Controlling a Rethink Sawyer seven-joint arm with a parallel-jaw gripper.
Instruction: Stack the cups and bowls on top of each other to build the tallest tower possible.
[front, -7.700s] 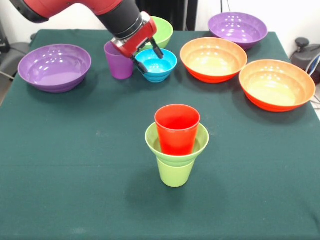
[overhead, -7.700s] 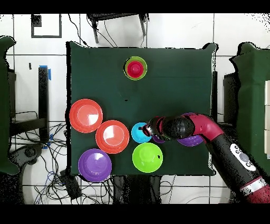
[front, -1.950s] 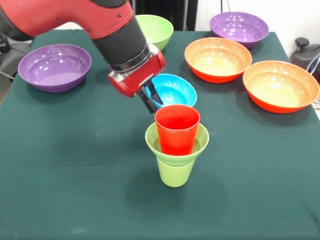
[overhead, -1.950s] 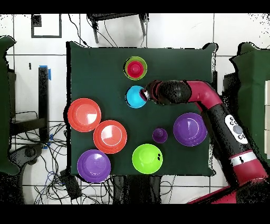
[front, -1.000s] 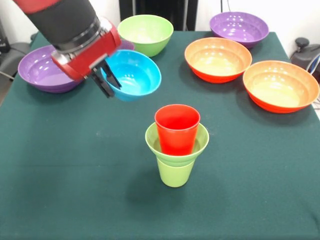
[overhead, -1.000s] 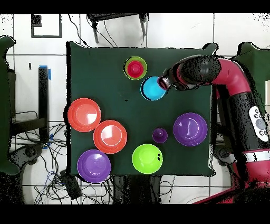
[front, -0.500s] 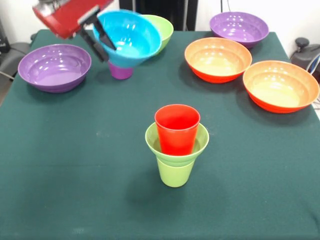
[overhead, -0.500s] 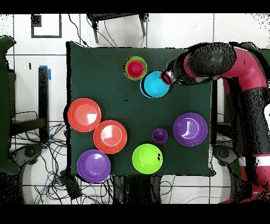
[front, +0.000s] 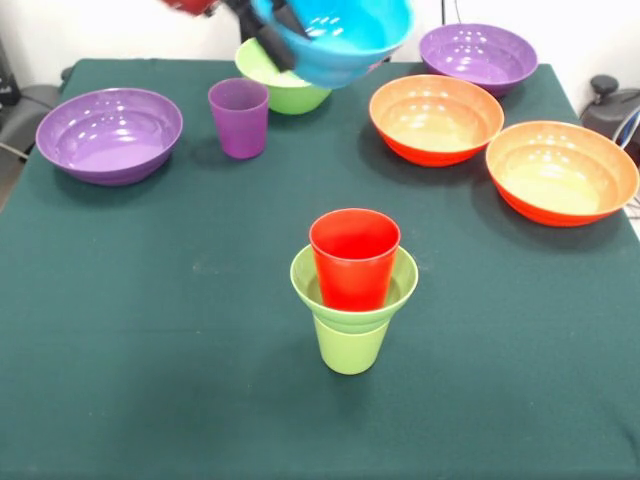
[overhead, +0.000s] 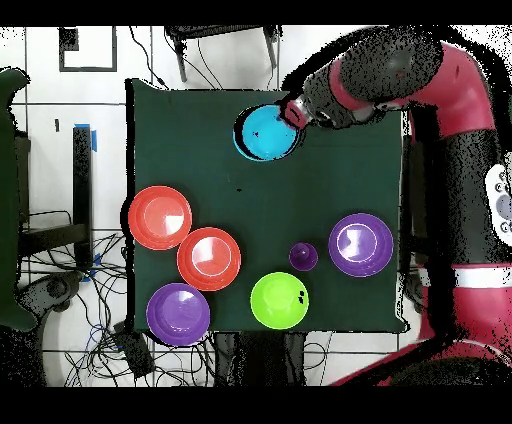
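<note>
Front view: the small blue bowl (front: 335, 38) now hangs high at the top edge, well above the table (front: 150, 350), where a second ago it was lower and off to the left; the purple cup (front: 239, 118), hidden then by the arm, now stands clear beside the medium lime-green bowl (front: 285, 92). The claw (front: 272, 30) is clamped on the blue bowl's near-left rim, one dark finger inside and one outside the wall, with the bowl tilted toward the camera. The stack stands in the middle of the table, unchanged: lime-green cup (front: 350, 345) at the bottom, small lime-green bowl (front: 400, 285) on it, red cup (front: 354, 258) seated in that bowl.

From overhead, the blue bowl (overhead: 267, 133) has shifted over the stack and covers it completely, so the red and green pieces seen there before no longer show; only the front view reveals them and the vertical gap between bowl and red cup. The overhead view shows the red and black arm (overhead: 440, 110) reaching in from the right, with the claw (overhead: 293, 113) at the bowl's right rim. Two orange bowls (overhead: 160, 217) and two purple bowls (overhead: 361, 244) sit where they were.
</note>
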